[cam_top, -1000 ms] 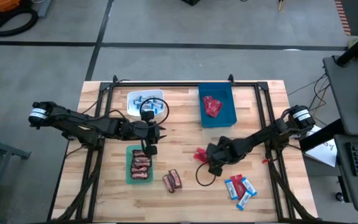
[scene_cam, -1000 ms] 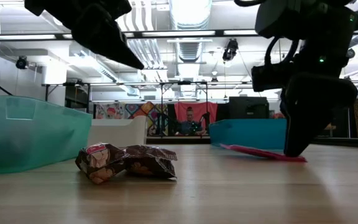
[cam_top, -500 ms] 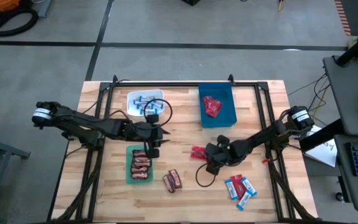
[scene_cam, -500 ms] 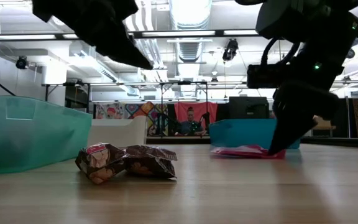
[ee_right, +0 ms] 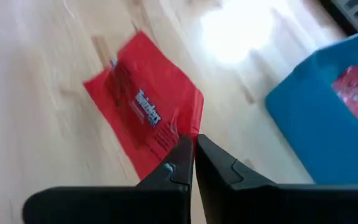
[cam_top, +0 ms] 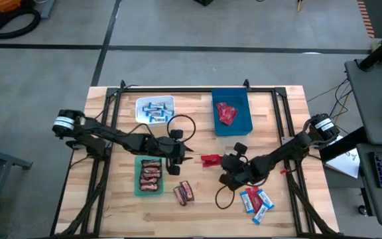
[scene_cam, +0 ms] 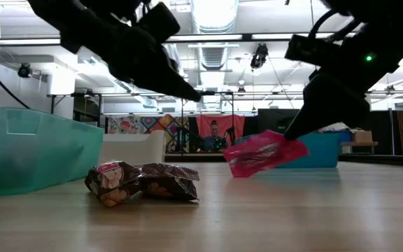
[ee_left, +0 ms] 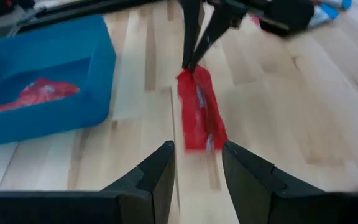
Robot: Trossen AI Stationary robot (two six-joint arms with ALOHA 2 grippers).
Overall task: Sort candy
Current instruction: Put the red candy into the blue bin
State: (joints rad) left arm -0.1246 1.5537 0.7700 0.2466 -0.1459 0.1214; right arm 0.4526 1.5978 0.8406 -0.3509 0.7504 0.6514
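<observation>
The right gripper [ee_right: 193, 144] is pinched tight on one edge of a red crinkly candy packet [ee_right: 143, 118], holding it clear of the wooden table [cam_top: 290, 123] near the middle, just in front of the blue plastic bin [cam_top: 244, 121]. The left gripper [ee_left: 197, 167] points at that packet from the left with its fingers parted around nothing, beside the green bin [cam_top: 136, 187] of dark brown mini bars [cam_top: 150, 174]

text: "Twizzlers" | on: red packet [ee_right: 143, 112]; lettering small, blurred, partly legible
</observation>
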